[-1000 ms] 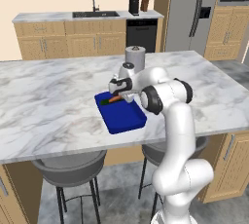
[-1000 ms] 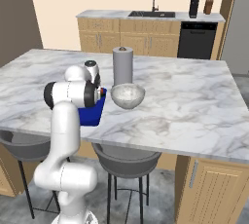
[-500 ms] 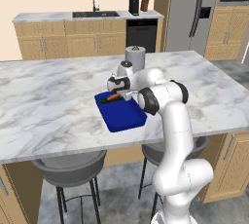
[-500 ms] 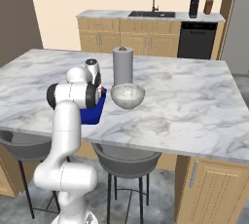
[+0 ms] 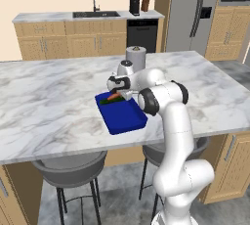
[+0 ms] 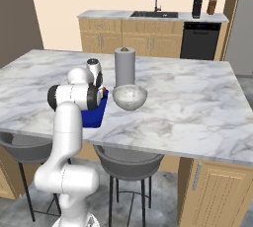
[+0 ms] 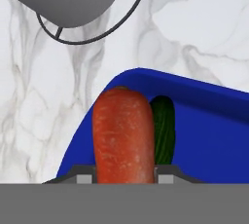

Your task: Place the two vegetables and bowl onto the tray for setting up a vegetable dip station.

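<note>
Gripping the tapered orange carrot (image 7: 123,135), the two-finger gripper (image 7: 125,177) over the shallow blue tray's (image 7: 214,135) far corner, beside the dark green cucumber (image 7: 163,129).

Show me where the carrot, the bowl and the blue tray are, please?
carrot (image 7: 122,135), hand view, middle of its orange body.
bowl (image 6: 130,97), right base view, its outer side wall.
tray (image 5: 124,117), left base view, bare blue floor near its front.

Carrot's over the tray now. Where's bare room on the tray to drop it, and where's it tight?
The tray is bare across its near half, toward the stools. Its far end is crowded: the cucumber lies there right beside the carrot, gripper above, with the paper towel roll and bowl just beyond.
</note>
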